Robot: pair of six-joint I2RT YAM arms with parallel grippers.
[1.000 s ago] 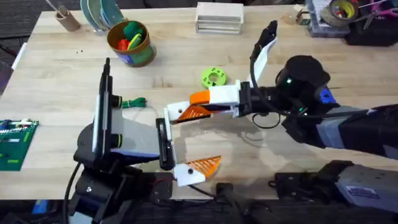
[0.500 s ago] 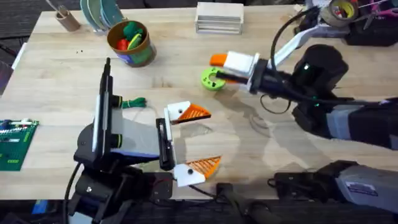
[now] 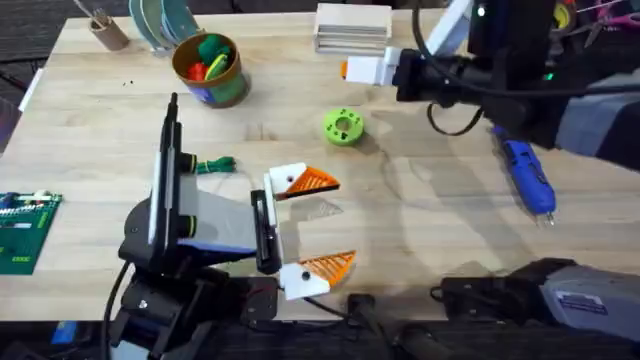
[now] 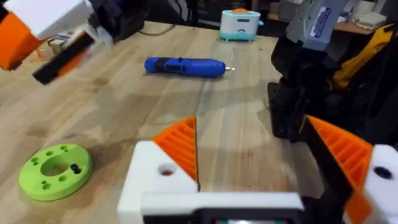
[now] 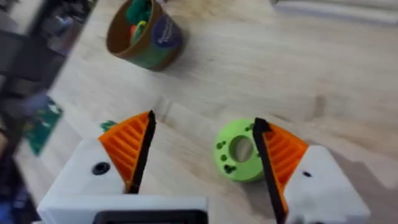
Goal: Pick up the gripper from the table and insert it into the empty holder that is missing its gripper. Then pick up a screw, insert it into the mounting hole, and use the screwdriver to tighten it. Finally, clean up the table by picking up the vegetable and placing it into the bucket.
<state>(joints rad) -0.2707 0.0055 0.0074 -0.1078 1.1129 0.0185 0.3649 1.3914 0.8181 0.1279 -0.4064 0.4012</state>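
Tabletop (image 3: pixel 100 110) first: light planks from your arm bases out to the far edge. Your right arm is the biggest thing moving, stretched in from the right side toward the far middle, forearm running roughly level and pointing left. Your right gripper (image 3: pixel 352 70) hangs over the far middle of the table near the white stacked box (image 3: pixel 352 27); its wrist view has the two orange ribbed pads (image 5: pixel 130 149) spread wide with nothing between them, the green round disc (image 3: pixel 343 126) below.

Your left arm sits folded low at the near left, body upright, wrist turned to the right. Your left gripper (image 3: pixel 300 225) is parted wide too: one white holder (image 3: pixel 283 180) with its orange gripper (image 3: pixel 316 181) on the far side, the other white block and orange wedge on the near side by the table edge. Nothing held there either.

Bucket (image 3: pixel 209 69) next, far left of centre, yellow rim, coloured toy pieces inside. Beyond it, a tan wooden cup (image 3: pixel 106 31) at the far left corner. Green circuit board (image 3: pixel 25 230) lies at the near left edge.

Screwdriver (image 3: pixel 527 176) lies flat on the right side, bright blue, bit pointing toward the near edge, well apart from both claws. Smallest: the vegetable (image 3: pixel 215 165), a green strand lying just right of your left arm's upright body.
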